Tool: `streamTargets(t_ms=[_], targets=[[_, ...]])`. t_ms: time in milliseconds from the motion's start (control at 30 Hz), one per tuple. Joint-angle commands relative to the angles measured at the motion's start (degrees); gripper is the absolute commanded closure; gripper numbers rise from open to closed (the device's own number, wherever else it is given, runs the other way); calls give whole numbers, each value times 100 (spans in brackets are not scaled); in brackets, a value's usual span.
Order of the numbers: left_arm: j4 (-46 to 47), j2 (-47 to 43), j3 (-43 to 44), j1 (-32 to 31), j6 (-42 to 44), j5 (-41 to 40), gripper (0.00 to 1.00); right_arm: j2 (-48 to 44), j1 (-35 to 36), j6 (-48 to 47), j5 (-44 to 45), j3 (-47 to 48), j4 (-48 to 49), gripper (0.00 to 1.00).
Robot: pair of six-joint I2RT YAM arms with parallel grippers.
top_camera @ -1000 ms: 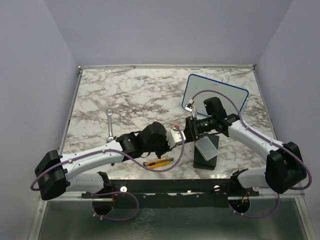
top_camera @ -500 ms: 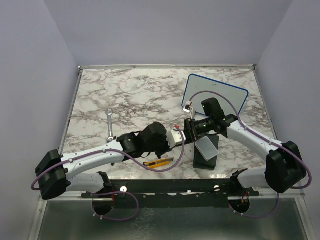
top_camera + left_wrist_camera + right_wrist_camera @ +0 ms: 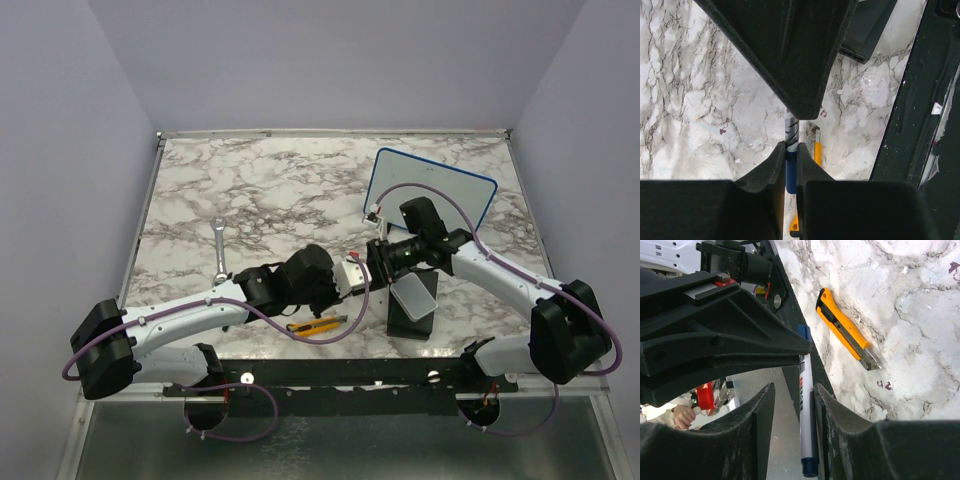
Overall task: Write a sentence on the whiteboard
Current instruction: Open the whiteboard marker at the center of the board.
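The whiteboard [image 3: 425, 168] leans at the back right, white with a blue frame; no writing shows on it. My left gripper [image 3: 362, 272] is shut on the blue cap end of a marker [image 3: 791, 167], with the white barrel [image 3: 791, 131] sticking out ahead. My right gripper [image 3: 383, 256] meets it tip to tip in front of the board. In the right wrist view its fingers [image 3: 757, 430] stand apart around the marker [image 3: 806, 415]. The barrel rests against the right-hand finger only.
A yellow utility knife [image 3: 316, 324] lies near the front edge, under the left arm; it also shows in the right wrist view [image 3: 842, 327]. A metal wrench [image 3: 220, 250] lies at mid-left. A pale grey box [image 3: 413, 297] sits on a black stand beside the grippers.
My right gripper is closing on the marker held by the left gripper. The left arm has stayed put.
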Motion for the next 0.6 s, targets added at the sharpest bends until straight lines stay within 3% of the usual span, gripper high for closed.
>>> streamTargets(t_ms=[0, 400, 567], targets=[[-85, 48, 106, -34, 83, 58, 100, 90, 85, -112, -22, 29, -179, 60], [-91, 66, 109, -30, 96, 65, 100, 139, 125, -123, 124, 17, -143, 71], [-94, 99, 122, -34, 77, 84, 100, 94, 125, -31, 215, -4, 4, 92]])
